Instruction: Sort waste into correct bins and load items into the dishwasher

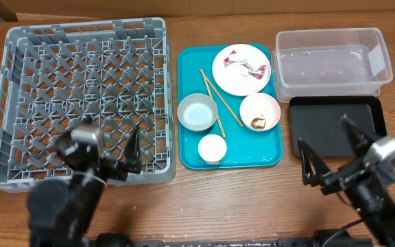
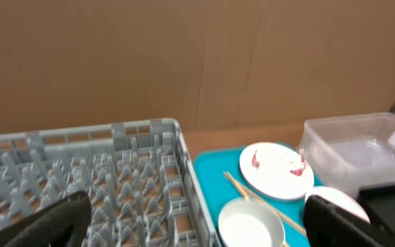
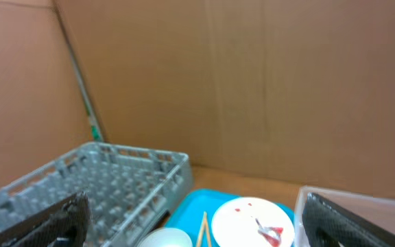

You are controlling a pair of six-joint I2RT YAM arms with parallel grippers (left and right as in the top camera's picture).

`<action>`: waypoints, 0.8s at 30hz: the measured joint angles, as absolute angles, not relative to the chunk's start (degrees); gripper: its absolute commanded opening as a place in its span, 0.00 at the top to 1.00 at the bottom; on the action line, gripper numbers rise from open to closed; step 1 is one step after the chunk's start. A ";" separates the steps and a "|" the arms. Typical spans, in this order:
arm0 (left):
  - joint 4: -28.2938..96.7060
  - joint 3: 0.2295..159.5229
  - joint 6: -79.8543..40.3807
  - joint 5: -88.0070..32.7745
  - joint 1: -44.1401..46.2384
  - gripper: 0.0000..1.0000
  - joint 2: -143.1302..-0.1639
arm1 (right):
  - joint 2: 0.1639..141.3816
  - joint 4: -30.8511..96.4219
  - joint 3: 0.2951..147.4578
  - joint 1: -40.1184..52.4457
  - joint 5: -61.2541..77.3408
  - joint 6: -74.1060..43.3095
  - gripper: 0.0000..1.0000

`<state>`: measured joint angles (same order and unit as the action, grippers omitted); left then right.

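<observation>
A white plate point(image 1: 241, 68) with crumpled white and red wrappers point(image 1: 250, 68) lies on the teal tray point(image 1: 189, 65). Also on the tray are an empty whitish bowl point(image 1: 197, 112), a bowl point(image 1: 260, 112) holding a brown lump point(image 1: 258, 123), a small white cup point(image 1: 212, 148) and two chopsticks point(image 1: 219, 101). The grey dish rack point(image 1: 88, 27) stands at the left and holds nothing. The clear tub point(image 1: 331, 58) and black tray point(image 1: 324, 127) are at the right. My left gripper point(image 1: 112, 140) is open over the rack's near right corner. My right gripper point(image 1: 329, 147) is open over the black tray's near edge. Rice grains are too small to see.
A brown cardboard wall point(image 2: 184, 62) stands behind the table. The left wrist view shows the rack point(image 2: 115, 171), plate point(image 2: 276, 170), empty bowl point(image 2: 251, 225) and tub point(image 2: 362, 147). The right wrist view shows the rack point(image 3: 115, 178) and plate point(image 3: 252, 219).
</observation>
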<state>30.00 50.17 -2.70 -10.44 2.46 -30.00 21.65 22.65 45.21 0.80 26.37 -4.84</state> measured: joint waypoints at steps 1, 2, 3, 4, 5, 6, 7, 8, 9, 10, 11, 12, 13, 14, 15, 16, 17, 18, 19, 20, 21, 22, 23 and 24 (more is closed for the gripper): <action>32.75 53.54 -2.52 -10.55 2.46 0.00 -32.58 | 24.77 23.77 48.75 0.80 27.27 -4.86 0.00; 35.16 56.75 -2.33 -10.59 2.48 0.00 -34.96 | 27.11 24.75 51.33 0.80 27.79 -4.78 0.00; 38.00 60.31 -2.13 -10.74 2.48 0.00 -37.56 | 29.28 25.80 53.67 0.80 28.40 -4.73 0.00; 40.38 63.70 -1.78 -10.81 2.48 0.00 -39.97 | 32.03 26.92 56.40 0.80 29.06 -4.67 0.00; 43.46 67.68 -1.28 -10.79 2.48 0.00 -42.74 | 35.27 27.70 59.40 0.80 29.65 -4.64 0.00; 46.00 71.09 -0.93 -10.81 2.48 0.00 -45.10 | 39.31 28.93 62.96 0.80 30.72 -4.62 0.00; 48.34 74.32 -0.67 -10.81 2.48 0.00 -47.37 | 40.40 29.12 63.79 0.80 30.94 -4.64 0.00; 51.22 77.60 -0.34 -10.72 2.48 0.00 -49.78 | 43.68 30.72 66.54 0.80 31.70 -4.47 0.00; 53.28 80.42 0.01 -10.63 2.48 0.00 -51.83 | 46.83 31.70 69.10 0.80 32.38 -4.40 0.00; 55.81 83.50 0.21 -10.50 2.48 0.00 -54.19 | 50.74 33.58 72.38 0.80 33.23 -4.19 0.00; 57.49 85.82 0.27 -10.46 2.48 0.00 -56.07 | 53.98 35.48 75.20 0.80 33.98 -3.95 0.00; 59.42 88.12 0.40 -10.46 2.48 0.00 -58.06 | 57.14 37.36 77.82 0.80 34.57 -3.46 0.00; 60.90 90.08 0.45 -10.46 2.48 0.00 -59.92 | 60.29 39.68 80.47 0.86 35.00 -2.92 0.00; 61.87 91.61 0.47 -10.46 2.48 0.00 -61.49 | 63.61 42.68 83.44 0.99 35.35 -2.26 0.00; 62.50 93.03 0.47 -10.46 2.48 0.00 -63.18 | 66.81 45.45 86.39 1.30 35.62 -1.37 0.00; 62.67 94.04 0.47 -10.46 2.48 0.00 -64.71 | 69.76 47.57 89.10 1.74 35.79 -0.56 0.00; 62.63 94.65 0.49 -10.46 2.48 0.00 -66.13 | 72.58 49.50 91.72 2.31 35.79 0.21 0.00; 62.65 94.94 0.49 -10.46 2.48 0.00 -67.35 | 75.68 51.59 94.56 3.11 35.59 1.21 0.00; 62.74 95.00 0.51 -10.46 2.48 0.00 -68.42 | 77.78 52.77 96.38 3.75 35.57 1.83 0.00; 62.96 95.00 0.60 -10.46 2.48 0.00 -69.60 | 80.03 53.49 98.19 4.51 35.57 2.46 0.00; 63.09 95.00 0.62 -10.46 2.48 0.00 -70.48 | 81.87 53.60 99.44 5.21 35.57 2.98 0.00; 63.11 95.00 0.62 -10.46 2.48 0.00 -71.44 | 83.81 53.28 100.27 5.93 35.57 3.51 0.00; 63.11 95.00 0.62 -10.44 2.48 0.00 -72.38 | 84.82 52.84 100.44 6.35 35.55 3.73 0.00; 63.16 95.00 0.62 -10.44 2.48 0.00 -73.28 | 85.97 52.45 100.51 6.66 35.64 4.03 0.00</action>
<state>63.16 95.00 0.62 -10.44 2.48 -73.28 85.97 52.45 100.51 6.66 35.64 4.03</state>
